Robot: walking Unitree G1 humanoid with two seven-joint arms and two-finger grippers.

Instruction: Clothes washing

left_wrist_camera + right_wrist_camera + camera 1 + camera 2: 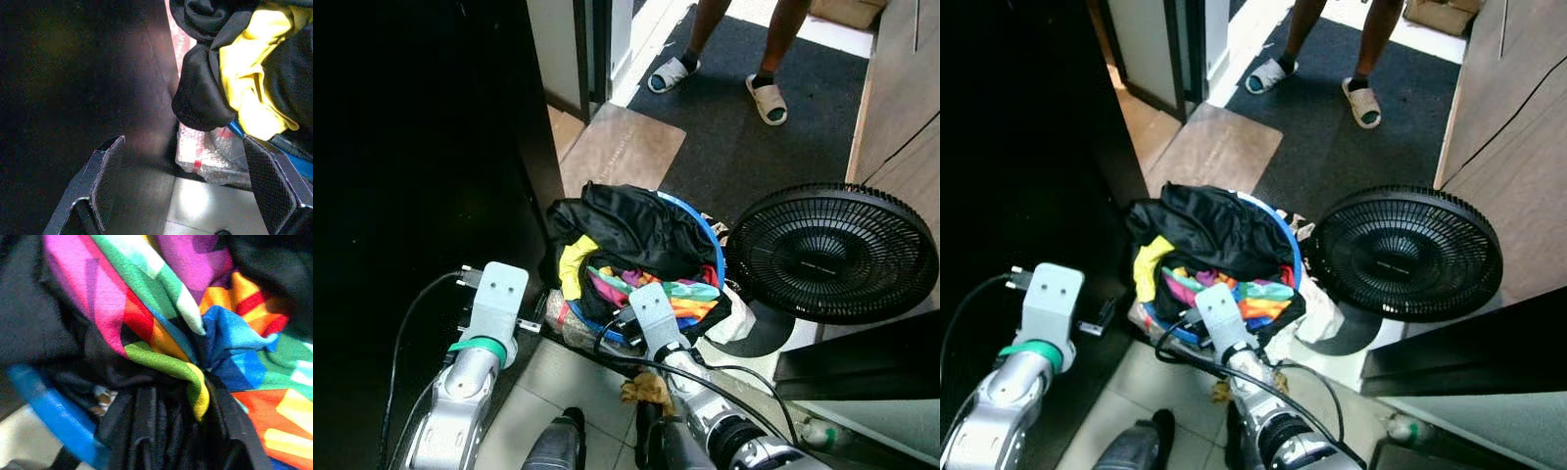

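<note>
A blue laundry basket (710, 231) stands on the floor before me, heaped with clothes. A black garment (626, 225) lies on top, a yellow one (572, 262) hangs at the left, and a multicoloured one (690, 292) sits at the near side. My left gripper (183, 143) is open beside the basket's left edge, by the yellow garment (244, 83), with nothing between its fingers. My right gripper (203, 379) is at the basket's near rim (54, 411), shut on a puckered fold of the multicoloured garment (146, 318).
A black floor fan (832, 253) stands just right of the basket. A tall dark surface (411, 147) closes off the left. A person in white sandals (767, 98) stands on the dark carpet (754, 147) beyond. A plastic-wrapped bundle (205, 152) lies under the basket, a brownish rag (646, 390) near my feet.
</note>
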